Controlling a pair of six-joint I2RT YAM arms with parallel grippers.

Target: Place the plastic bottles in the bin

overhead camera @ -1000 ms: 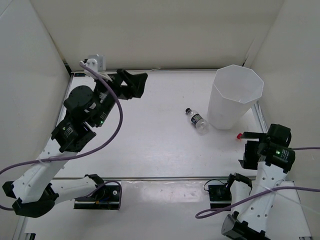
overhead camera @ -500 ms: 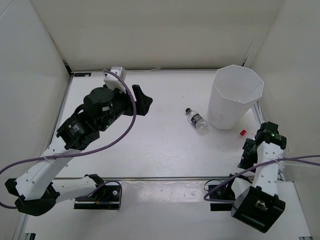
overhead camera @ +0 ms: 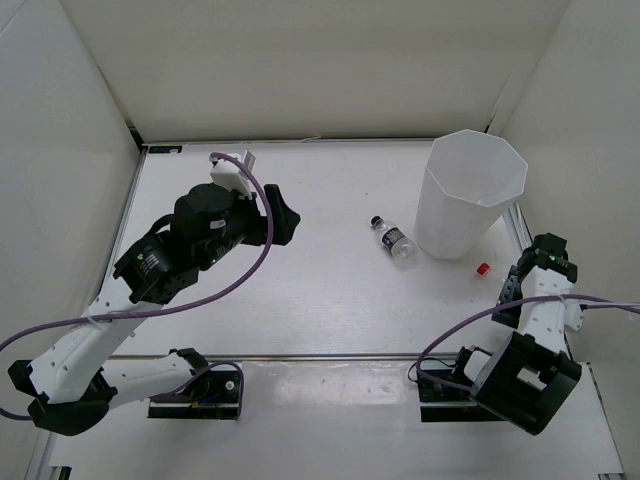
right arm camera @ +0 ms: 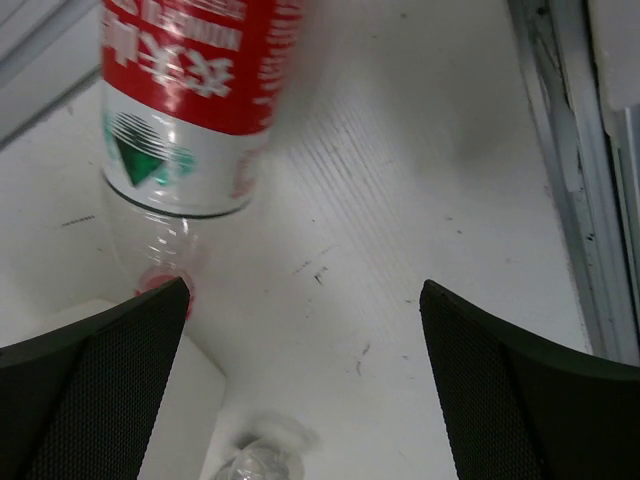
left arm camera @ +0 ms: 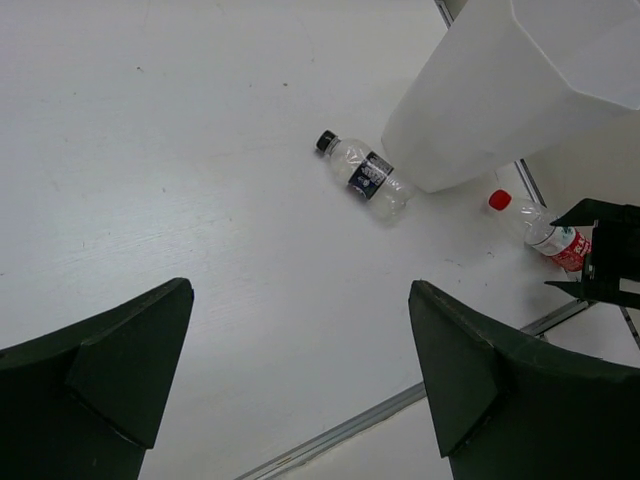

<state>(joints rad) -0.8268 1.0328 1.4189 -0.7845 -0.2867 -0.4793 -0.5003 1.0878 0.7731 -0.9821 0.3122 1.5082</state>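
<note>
The white faceted bin (overhead camera: 475, 195) stands at the far right. A short clear bottle with a black cap (overhead camera: 393, 240) lies just left of its foot, also in the left wrist view (left arm camera: 365, 177). The bottle with the red cap (overhead camera: 482, 268) and red-white label (right arm camera: 185, 90) lies right of the bin's foot. My right gripper (overhead camera: 525, 272) is open over its cap end; the bottle lies beside the left finger, not between the jaws (right arm camera: 305, 370). My left gripper (overhead camera: 280, 215) is open and empty above the table's middle (left arm camera: 300, 370). The long white-capped bottle is out of view.
White walls enclose the table on three sides. A metal rail (overhead camera: 520, 235) runs along the right edge beside the red-capped bottle. The bin's wall (right arm camera: 100, 400) and a blurred clear object (right arm camera: 250, 465) show low in the right wrist view.
My left arm has come down lower. My right arm has moved back toward the red-capped bottle, covering its body.
</note>
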